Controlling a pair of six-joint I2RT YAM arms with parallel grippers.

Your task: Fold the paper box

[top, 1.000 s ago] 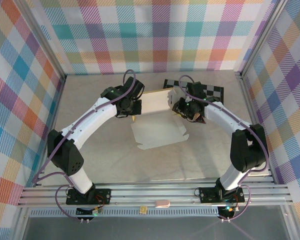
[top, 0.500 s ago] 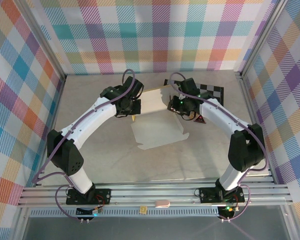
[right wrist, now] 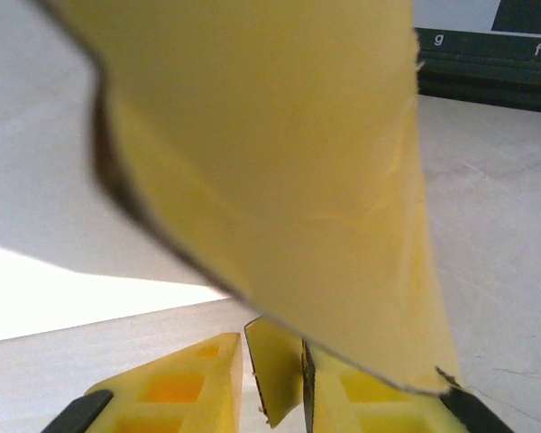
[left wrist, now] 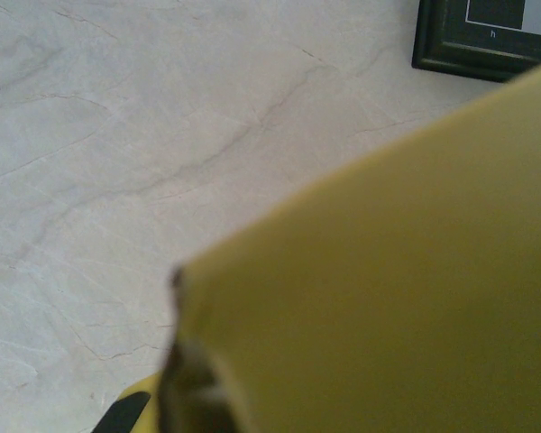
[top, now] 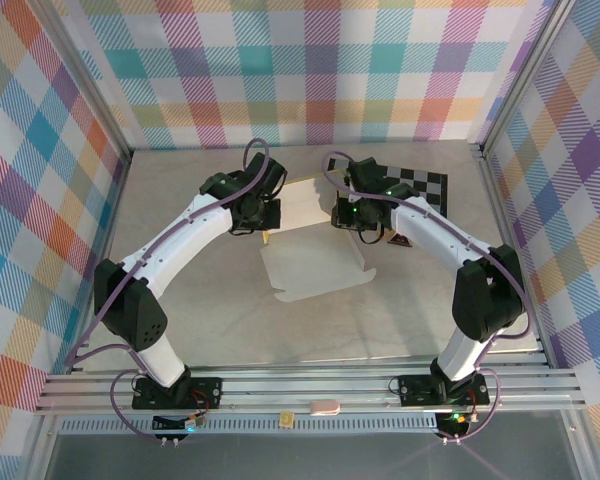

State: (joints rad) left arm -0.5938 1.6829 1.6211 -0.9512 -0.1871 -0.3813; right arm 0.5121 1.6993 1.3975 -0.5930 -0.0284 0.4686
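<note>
Our left gripper is closed on the left edge of the paper box, and its wrist camera sees blurred mustard cardboard rising right at the fingers. Our right gripper has its jaws slightly apart with a small cardboard tab between the yellow fingers; we cannot tell whether that tab is pinched or merely standing there. From above, the box is a die-cut sheet lying flat on the marbled table between our two arms, with its far panel lifted upright between the grippers. The checkered board lies just behind the right gripper.
</note>
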